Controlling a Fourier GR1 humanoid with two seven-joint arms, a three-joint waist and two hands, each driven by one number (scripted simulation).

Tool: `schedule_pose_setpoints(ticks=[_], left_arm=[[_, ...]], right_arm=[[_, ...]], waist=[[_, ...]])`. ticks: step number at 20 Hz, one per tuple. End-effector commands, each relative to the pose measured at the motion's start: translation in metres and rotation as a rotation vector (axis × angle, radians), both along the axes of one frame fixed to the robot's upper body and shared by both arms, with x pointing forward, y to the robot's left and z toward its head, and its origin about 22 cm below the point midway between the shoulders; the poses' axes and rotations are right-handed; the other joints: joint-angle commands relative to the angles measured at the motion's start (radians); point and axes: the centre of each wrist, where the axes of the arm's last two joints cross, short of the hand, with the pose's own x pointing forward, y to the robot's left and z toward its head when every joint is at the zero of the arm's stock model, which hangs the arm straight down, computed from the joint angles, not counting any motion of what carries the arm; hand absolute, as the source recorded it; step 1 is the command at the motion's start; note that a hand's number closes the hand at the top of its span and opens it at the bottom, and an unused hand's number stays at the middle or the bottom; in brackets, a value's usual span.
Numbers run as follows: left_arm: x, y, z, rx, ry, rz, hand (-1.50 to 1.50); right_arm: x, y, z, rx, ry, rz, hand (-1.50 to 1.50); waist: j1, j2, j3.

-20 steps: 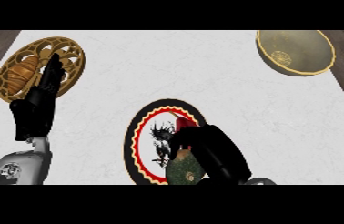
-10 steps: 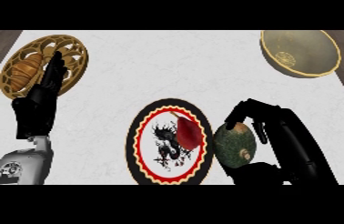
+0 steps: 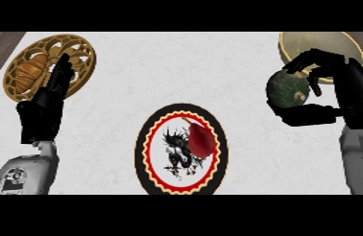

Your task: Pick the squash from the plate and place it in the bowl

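Observation:
The dark green squash hangs above the counter at the right, with my right hand curled round it from the right side. It sits just below the tan bowl, which shows at the upper right edge, partly hidden by the hand. The round plate with a black rim, red ring and dragon drawing lies at the lower centre. A dark red item rests on it. My left hand is open, fingers up, at the left.
A gold openwork dish holding a brown pastry sits at the upper left, partly behind my left hand. The white marbled counter stretches between the dish and the bowl.
My right hand has lifted the squash off the plate and carried it right and up toward the bowl. The red item on the plate is now uncovered. The left hand has stayed put.

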Motion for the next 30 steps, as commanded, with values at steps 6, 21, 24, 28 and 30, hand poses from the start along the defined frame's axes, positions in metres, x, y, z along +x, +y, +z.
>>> schedule_pose_setpoints(ticks=[6, 21, 24, 28, 30], left_arm=[[0.001, -0.015, 0.004, -0.014, -0.008, -0.005, 0.0], [0.012, -0.021, 0.016, -0.001, -0.026, -0.062, 0.0], [0.011, -0.03, 0.008, -0.019, -0.041, -0.089, 0.0], [0.016, -0.031, 0.017, -0.006, -0.059, -0.08, 0.0], [0.014, -0.026, 0.013, 0.003, -0.045, -0.093, 0.0]], right_arm=[[0.072, -0.084, -0.024, -0.007, -0.095, -0.142, 1.5], [0.108, -0.169, -0.054, -0.294, -0.126, -0.401, 1.5], [0.11, -0.164, -0.073, -0.173, -0.047, -0.401, 1.5], [0.111, -0.162, -0.082, -0.122, 0.022, -0.325, -1.5], [0.115, -0.165, -0.07, -0.028, 0.028, -0.276, -1.5]], waist=[[0.014, 0.004, 0.001], [0.068, 0.026, 0.004], [0.078, 0.034, 0.005], [0.095, 0.043, 0.008], [0.09, 0.039, 0.008]])
